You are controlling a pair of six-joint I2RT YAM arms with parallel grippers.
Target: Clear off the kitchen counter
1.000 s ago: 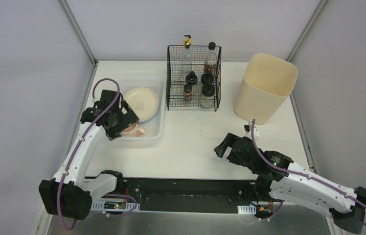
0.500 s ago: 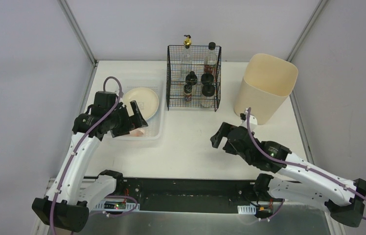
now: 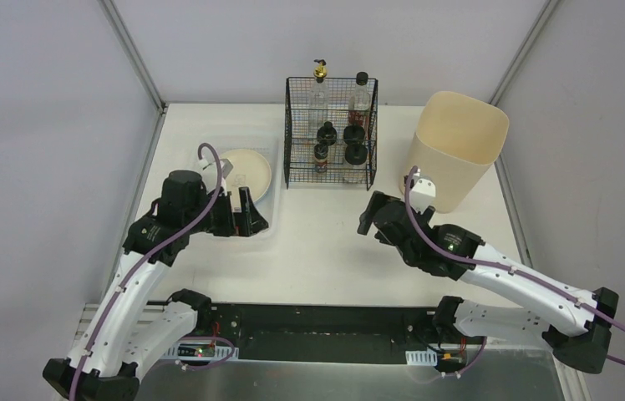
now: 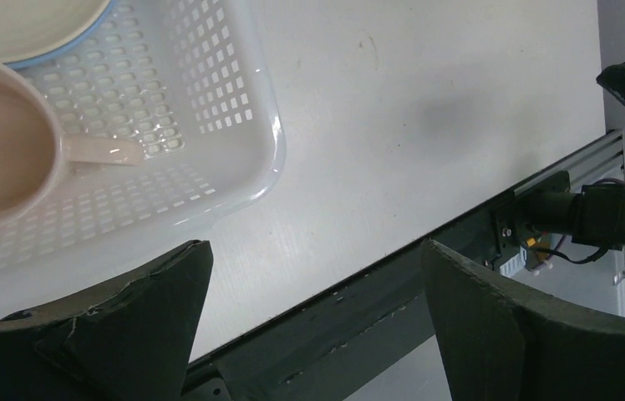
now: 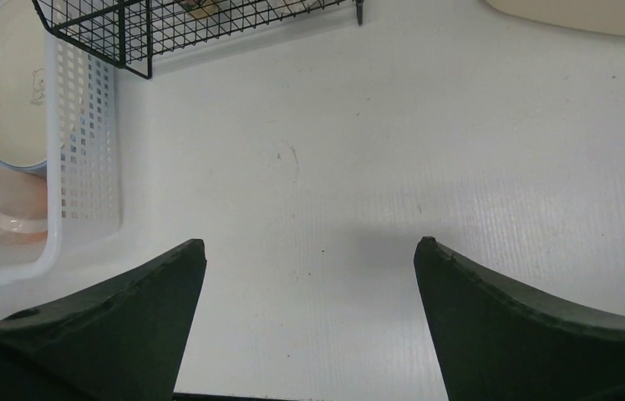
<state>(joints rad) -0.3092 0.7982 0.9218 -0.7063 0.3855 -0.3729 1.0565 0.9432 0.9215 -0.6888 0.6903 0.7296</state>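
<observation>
Both pincers are empty and spread wide. My left pincer (image 4: 309,251) has backed off the translucent white perforated plastic tray (image 4: 274,159), leaving the pink ceramic mug (image 4: 0,159) inside beside the round cream plate (image 3: 246,171). My right pincer (image 5: 307,244) has swung forward over the bare middle. Mug step looks done. Flat white matte counter surface (image 3: 326,251) lies under both arms, smooth, faint scuffs, no loose item seen. Black wire rack (image 3: 330,138) of bottles and tall cream plastic bin (image 3: 451,150) stand at the far edge.
</observation>
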